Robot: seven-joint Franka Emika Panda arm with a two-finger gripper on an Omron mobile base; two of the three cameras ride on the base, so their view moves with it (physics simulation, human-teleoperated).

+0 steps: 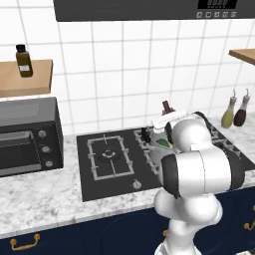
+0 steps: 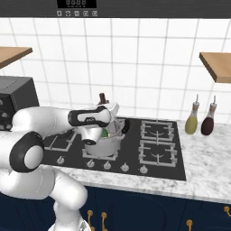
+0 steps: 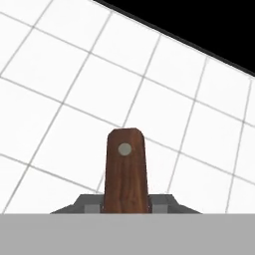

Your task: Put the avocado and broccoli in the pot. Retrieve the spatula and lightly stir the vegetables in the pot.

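Fingers [image 3: 125, 206] clenched on spatula [image 3: 125, 172] handle above pot [image 2: 104, 145] holding vegetables [image 2: 105, 133]; stirring step underway, calling next for gentle sweeps.

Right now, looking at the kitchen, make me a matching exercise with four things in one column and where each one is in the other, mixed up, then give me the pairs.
Things:
1. spatula
2. pot
3. brown jar
4. two bottles

Places:
A. on the wooden shelf above the toaster oven
B. on the stovetop, under the arm
C. clamped in the tool, handle end sticking up
D. on the marble counter, beside the stove

Pairs: 1-C, 2-B, 3-A, 4-D
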